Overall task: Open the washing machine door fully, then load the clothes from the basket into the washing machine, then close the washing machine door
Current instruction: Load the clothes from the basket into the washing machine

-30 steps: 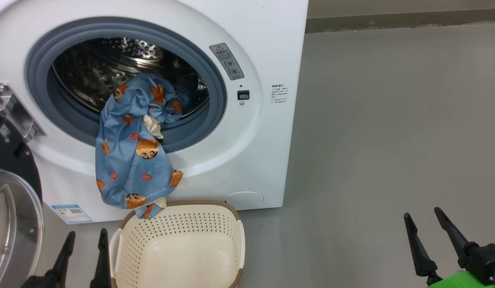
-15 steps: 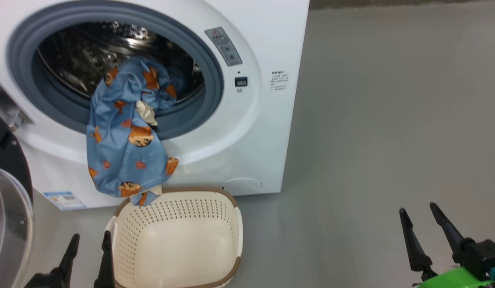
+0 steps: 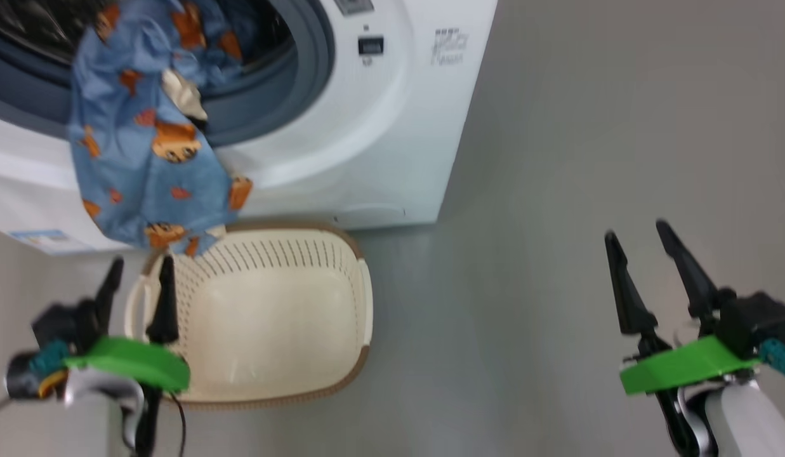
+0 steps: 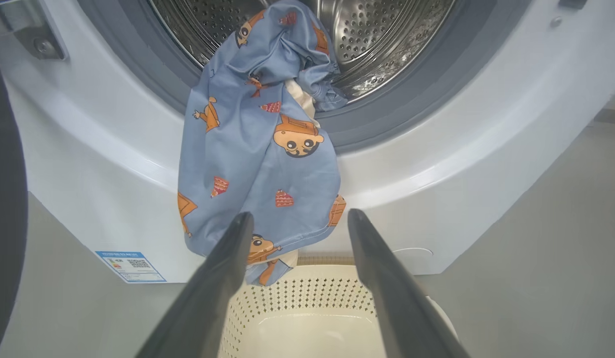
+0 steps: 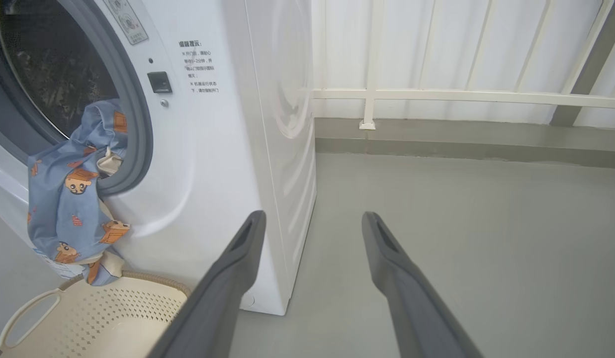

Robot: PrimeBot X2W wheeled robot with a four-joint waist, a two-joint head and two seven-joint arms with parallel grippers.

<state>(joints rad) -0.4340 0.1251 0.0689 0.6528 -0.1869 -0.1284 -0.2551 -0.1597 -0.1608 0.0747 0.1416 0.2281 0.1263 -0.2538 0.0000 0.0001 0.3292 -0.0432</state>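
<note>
Blue bear-print clothes (image 4: pixel 257 164) drape over the rubber ring (image 4: pixel 411 102) of the washing machine (image 4: pixel 88 164) — the left gripper (image 4: pixel 300 215), agape and empty, should grasp low, then push deep.

A smooth grey floor (image 3: pixel 557 158) carries everything. A big white front-loading washing machine (image 3: pixel 392 127) stands on it, its base flat on the grey. Just in front of the machine's lower front sits a small rectangular cream-white perforated plastic basket (image 3: pixel 284 254) with a brown woven-look rim, upright on the floor. Whether its back rim touches the machine cannot be told. Beyond the machine's side, the floor ends at a low darker grey kerb (image 5: pixel 461 144).
</note>
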